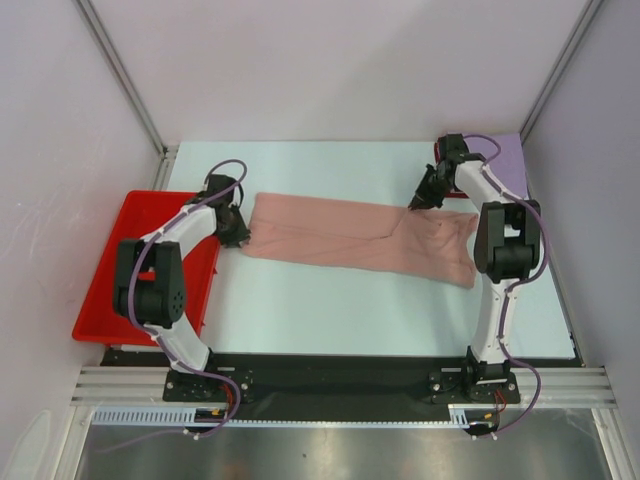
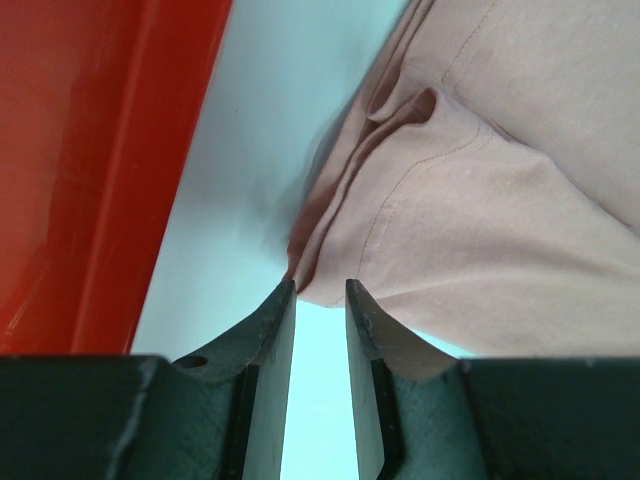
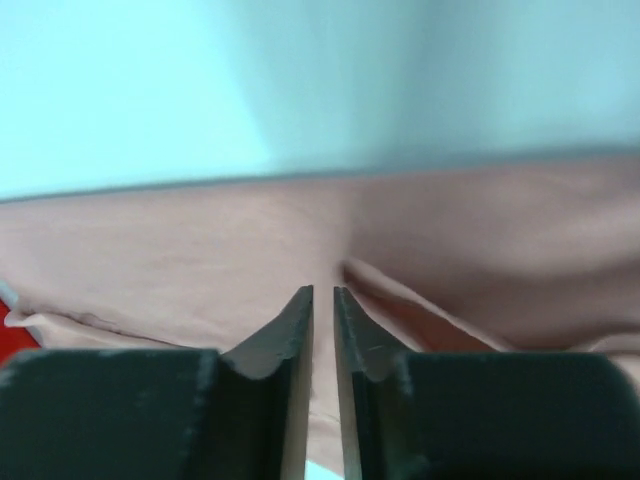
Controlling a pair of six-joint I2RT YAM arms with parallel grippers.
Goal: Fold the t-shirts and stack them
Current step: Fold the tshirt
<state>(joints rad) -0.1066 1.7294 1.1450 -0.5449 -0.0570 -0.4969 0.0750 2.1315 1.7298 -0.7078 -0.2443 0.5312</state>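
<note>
A dusty-pink t-shirt (image 1: 350, 235), folded into a long strip, lies across the table from left to right. My left gripper (image 1: 238, 236) sits at its left end. In the left wrist view that gripper (image 2: 320, 285) stands open, bare table shows between the jaws, and the pink hem (image 2: 500, 220) starts just past the tips. My right gripper (image 1: 415, 203) is at the strip's back edge. In the right wrist view its jaws (image 3: 323, 290) stand a thin slit apart, tips against the cloth (image 3: 200, 260) beside a raised fold; whether cloth is pinched is unclear. A folded lavender t-shirt (image 1: 512, 160) lies at the back right.
A red plastic tray (image 1: 110, 290) stands at the table's left edge, its wall (image 2: 90, 150) close beside my left gripper. A small red patch (image 1: 440, 150) shows behind the right arm. White walls enclose the table on three sides.
</note>
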